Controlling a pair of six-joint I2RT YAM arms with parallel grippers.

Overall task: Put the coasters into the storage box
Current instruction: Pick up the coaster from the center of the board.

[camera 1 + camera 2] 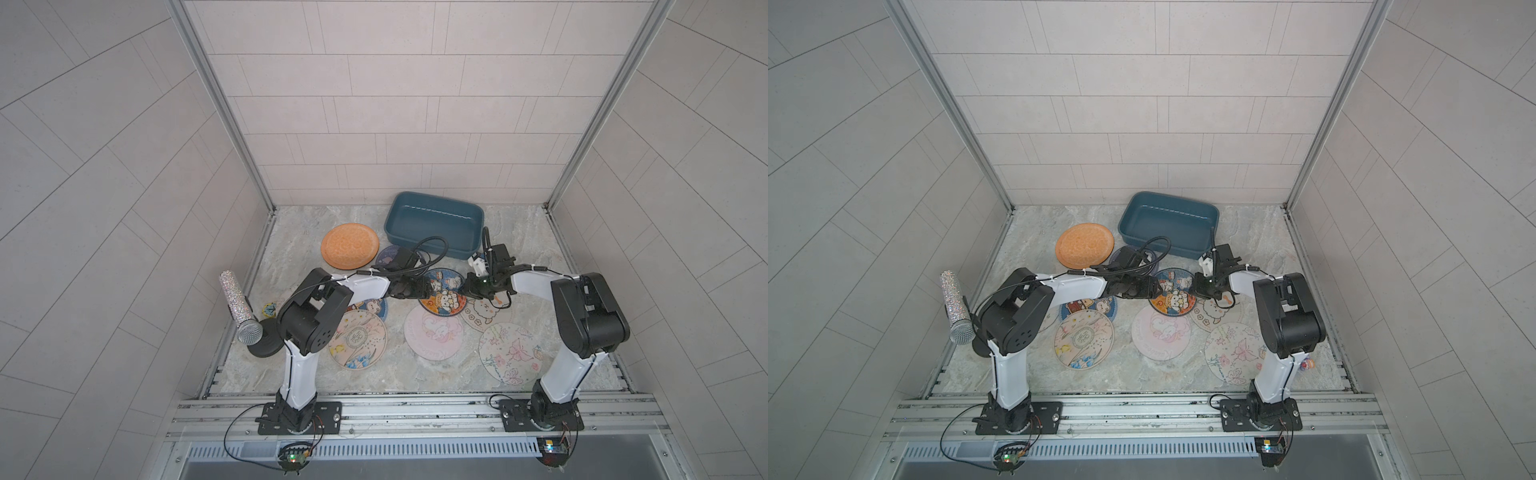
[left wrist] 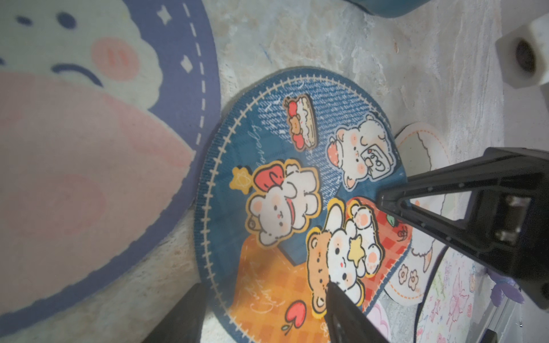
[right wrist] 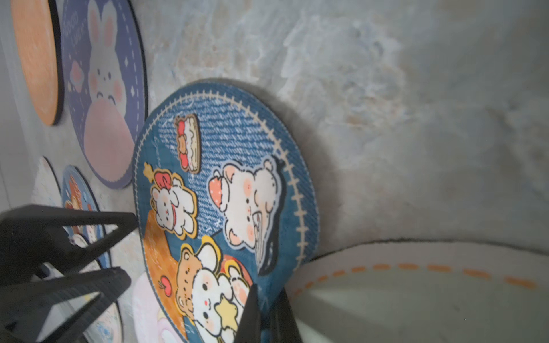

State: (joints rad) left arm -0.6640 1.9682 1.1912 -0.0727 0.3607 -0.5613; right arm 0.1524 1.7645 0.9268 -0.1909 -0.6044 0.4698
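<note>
In both top views my arms meet over the blue bear coaster [image 1: 441, 296], which lies among the other coasters [image 1: 433, 334] on the counter [image 1: 374, 374], just short of the empty storage box [image 1: 434, 222]. My right fingers [image 1: 466, 289] come at one rim and my left fingers [image 1: 426, 291] at the opposite one. In the left wrist view my left fingers stand open astride the near rim, holding nothing. I judge they are there to stop the disc sliding. In the right wrist view my right fingers are pinched tight on the coaster's edge where it overlaps the cream coaster [image 3: 416, 297]. The shadow beneath suggests the disc rides slightly off the counter, as a flat disc offers no grip until an edge lifts.
</note>
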